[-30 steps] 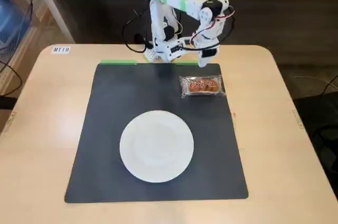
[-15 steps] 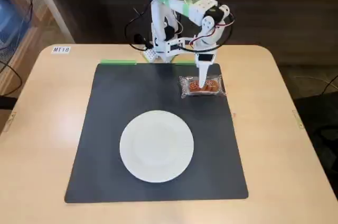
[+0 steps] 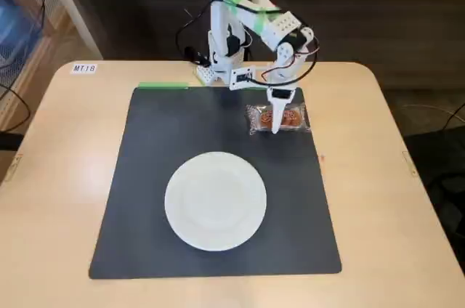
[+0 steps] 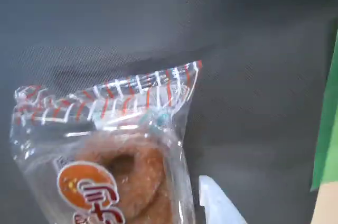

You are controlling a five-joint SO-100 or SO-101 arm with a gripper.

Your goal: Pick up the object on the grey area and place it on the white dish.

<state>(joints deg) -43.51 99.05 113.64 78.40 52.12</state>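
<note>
In the fixed view, a light wooden counter with rounded corners stands on a tan floor, with a second desk and loose cables behind it. A large dark grey mat covers most of its top, and a plain white dish sits on the mat's middle, toward the near side. The white arm with green tape reaches down from the far edge, its pincer pointing onto the wrapped snack, which lies on the mat near its far right corner, well apart from the dish. Whether the fingers are apart or clamped cannot be told here.

In the wrist view, the snack fills the lower left: a brown ring-shaped cake in clear crinkly wrap with red-striped sealed edge, lying on the mat. One white fingertip shows just beside its right edge; the other finger is out of frame.
</note>
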